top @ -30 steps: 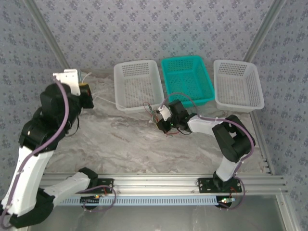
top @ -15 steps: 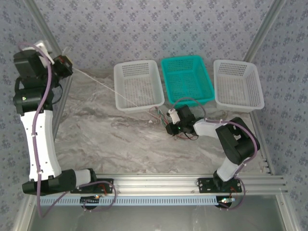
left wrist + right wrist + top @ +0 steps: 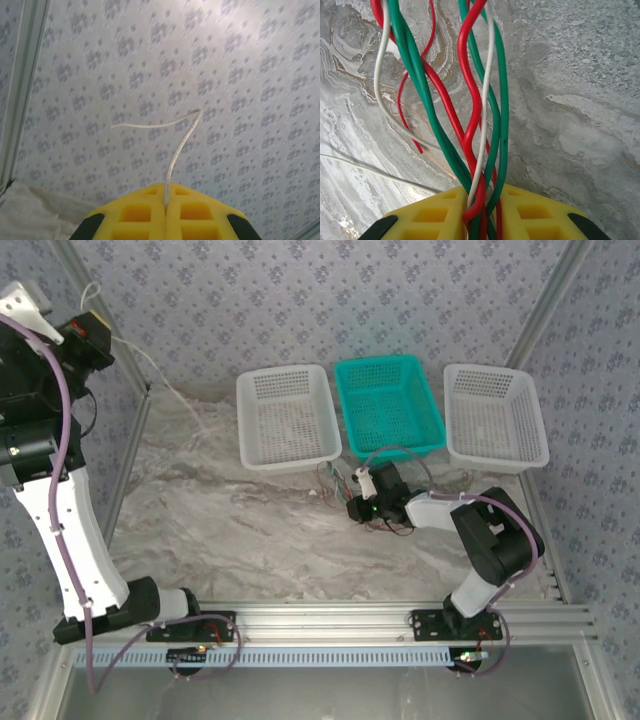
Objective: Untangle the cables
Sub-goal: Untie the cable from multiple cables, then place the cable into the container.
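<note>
Step in hand: drawing one strand clear of the knot. The left gripper (image 3: 88, 338) is up high at the far left, its yellow pads (image 3: 135, 215) closed flat on a thin whitish wire (image 3: 150, 368). The wire drapes down to the grey marble table (image 3: 250, 540), where it gets too faint to follow.

The right gripper (image 3: 362, 502) is low on the table, just near of the white perforated plastic basket (image 3: 283, 371) and the teal perforated plastic basket (image 3: 378, 362). It sits on the knotted bundle of red, green and white wires (image 3: 470, 100). Its pads stand at a narrow gap with the bundle running between them. Can't tell if it's pinched or slack.

Next, as I judge it: pin the bundle firmly, then draw the whitish wire out slowly. It may snag where strands cross.
</note>
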### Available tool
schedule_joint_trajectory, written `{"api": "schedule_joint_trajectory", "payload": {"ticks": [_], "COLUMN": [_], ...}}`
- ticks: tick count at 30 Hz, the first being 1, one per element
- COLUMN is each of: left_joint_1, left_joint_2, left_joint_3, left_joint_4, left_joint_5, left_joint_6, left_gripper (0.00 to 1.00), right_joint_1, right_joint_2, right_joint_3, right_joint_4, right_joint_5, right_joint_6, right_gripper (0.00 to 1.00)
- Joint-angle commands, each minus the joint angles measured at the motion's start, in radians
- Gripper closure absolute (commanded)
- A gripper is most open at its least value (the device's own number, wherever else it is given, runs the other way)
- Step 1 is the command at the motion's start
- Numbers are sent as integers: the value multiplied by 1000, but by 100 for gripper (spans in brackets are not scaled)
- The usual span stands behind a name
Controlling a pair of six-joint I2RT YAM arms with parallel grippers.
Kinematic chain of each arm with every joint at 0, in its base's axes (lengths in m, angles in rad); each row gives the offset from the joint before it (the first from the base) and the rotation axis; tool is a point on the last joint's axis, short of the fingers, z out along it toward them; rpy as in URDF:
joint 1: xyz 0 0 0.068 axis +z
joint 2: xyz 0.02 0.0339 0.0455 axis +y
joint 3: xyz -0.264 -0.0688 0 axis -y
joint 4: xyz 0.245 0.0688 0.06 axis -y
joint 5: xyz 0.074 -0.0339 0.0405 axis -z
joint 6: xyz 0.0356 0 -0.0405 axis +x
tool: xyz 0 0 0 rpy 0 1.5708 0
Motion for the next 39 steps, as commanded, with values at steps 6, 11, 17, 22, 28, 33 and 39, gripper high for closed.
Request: {"api": "schedule_joint_trajectory", "payload": {"ticks": [6,11,17,22,28,33,39], "left_joint_1": [4,3,3,3,-38,-123,-194], "left_joint_2": [189,246,307,397,518,571,649], "left_joint_3": [363,385,429,559,647,666,632], "left_joint_4": [20,145,291,393,654,605,618], "left_joint_5": [124,212,224,148,88,105,121], "left_joint_6": [-135,-215,-268,-286,-414,-348,-314], "left_gripper": [100,100,100,100,100,100,100], "right_joint_1": [-19,-13,5,17,43,60,80], "right_joint_2": [47,46,45,51,47,58,96], "right_joint_3": [-28,0,38,75,75,77,118], "right_joint_4": [-104,-135,-185,-220,-234,-228,-260], "right_joint_5": [11,8,4,-7,5,6,6], "right_joint_6": [42,37,14,10,32,48,27], "right_gripper": [86,85,85,85,85,85,85]}}
